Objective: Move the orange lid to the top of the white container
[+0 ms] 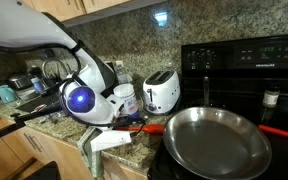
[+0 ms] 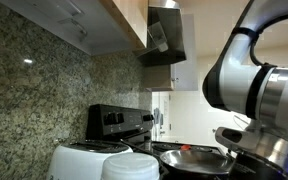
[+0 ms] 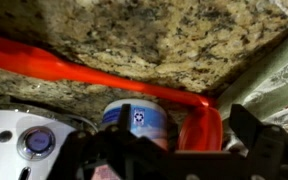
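Wrist view: lid [image 3: 199, 128] is seen lying just beside the container [image 3: 136, 118]; judged light and stiff, to be pinched at the rim; gripper [image 3: 174, 165] jaws fully open.

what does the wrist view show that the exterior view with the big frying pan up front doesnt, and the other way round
Only the wrist view: the blue-and-white label of the white container up close, and the round knob on the toaster. Only that exterior view: the frying pan, the black stove and the robot arm. Both: the white container, the toaster, the granite counter and an orange piece near the container.
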